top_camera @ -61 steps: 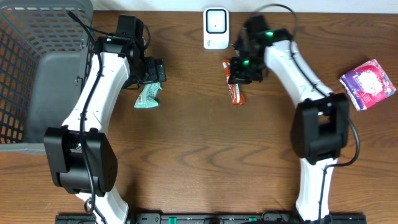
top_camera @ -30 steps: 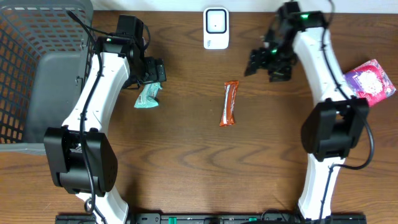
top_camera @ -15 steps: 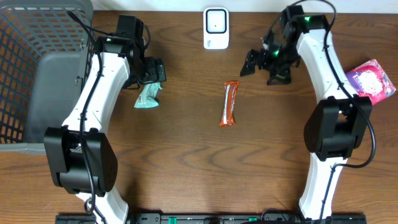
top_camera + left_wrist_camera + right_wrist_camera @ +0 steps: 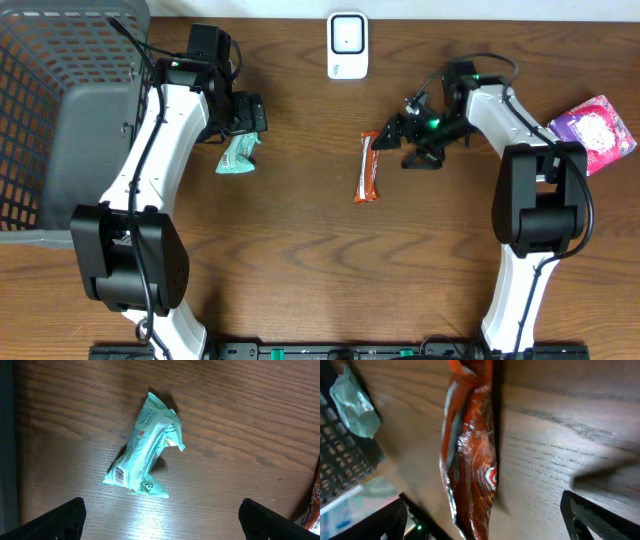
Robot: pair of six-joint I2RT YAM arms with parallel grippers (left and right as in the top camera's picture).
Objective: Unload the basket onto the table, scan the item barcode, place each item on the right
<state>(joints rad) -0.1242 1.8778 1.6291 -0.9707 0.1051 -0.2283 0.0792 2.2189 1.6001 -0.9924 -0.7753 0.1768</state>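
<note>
Since a moment ago, the right arm (image 4: pixel 505 108) has swung down from 1 o'clock toward the middle of the table (image 4: pixel 300 265). Nothing else has moved.

On the brown wooden table, a big gray basket (image 4: pixel 40 120) fills the edge from 9 to 11 o'clock.

The left arm (image 4: pixel 160 140) reaches up from 7 o'clock toward 10 o'clock. The left jaws are wide apart and hang over the green pack, with nothing in them.

The right arm bends from 5 o'clock up and back in toward the middle. The right jaws are wide apart too and grip nothing. They sit low, just on the 3 o'clock side of the top end of the bar. I cannot tell if one finger touches the bar.

A pink pack (image 4: pixel 592 135) lies far off at 2 o'clock, by the table edge.

A white scanner (image 4: pixel 347 45) stands at 12 o'clock, well apart from both arms.

The orange bar (image 4: pixel 369 168) lies flat near the middle of the table. Its long side runs from 12 to 6 o'clock. In the right wrist view it is close in front of the jaws, and its wrap is shiny and wrinkled.

The green pack (image 4: pixel 238 156) lies flat at 10 o'clock from the middle. It is crumpled, and a small barcode (image 4: pixel 119 475) shows near one end.
</note>
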